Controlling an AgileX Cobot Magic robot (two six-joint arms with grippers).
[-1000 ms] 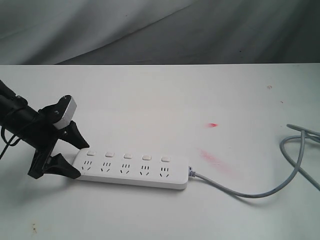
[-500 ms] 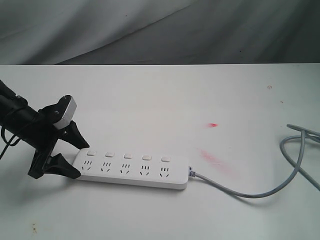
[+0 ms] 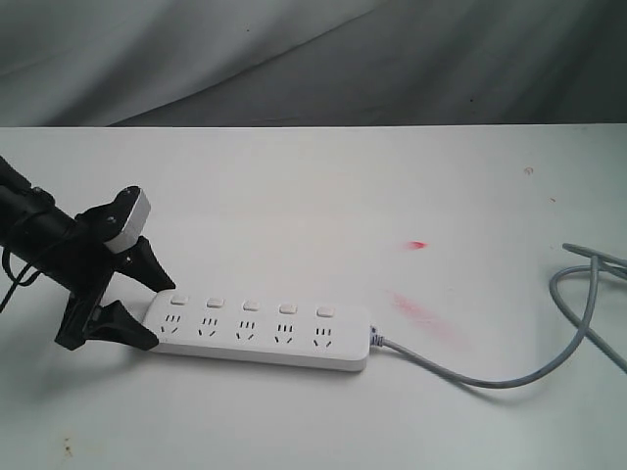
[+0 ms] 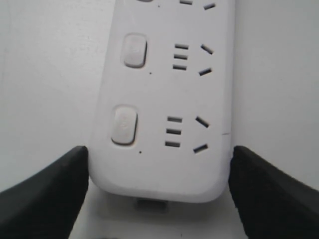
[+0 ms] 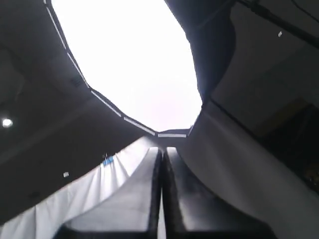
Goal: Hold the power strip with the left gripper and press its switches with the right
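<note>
The white power strip (image 3: 260, 328) lies flat on the white table, its row of switches (image 3: 251, 305) on the far side of the sockets. Its grey cable (image 3: 490, 377) runs off to the right and loops back. My left gripper (image 3: 160, 313) straddles the strip's left end, one black jaw against each long side. In the left wrist view the strip (image 4: 164, 99) fills the space between the jaws of the left gripper (image 4: 159, 159), with the end switch (image 4: 124, 124) near them. My right gripper (image 5: 162, 152) is shut and empty, facing dark surroundings, and does not show in the exterior view.
Red smears (image 3: 421, 313) and a small red spot (image 3: 418, 244) mark the table to the right of the strip. A grey cloth backdrop (image 3: 294, 59) hangs behind the table's far edge. The cable loop (image 3: 588, 274) lies at the right edge.
</note>
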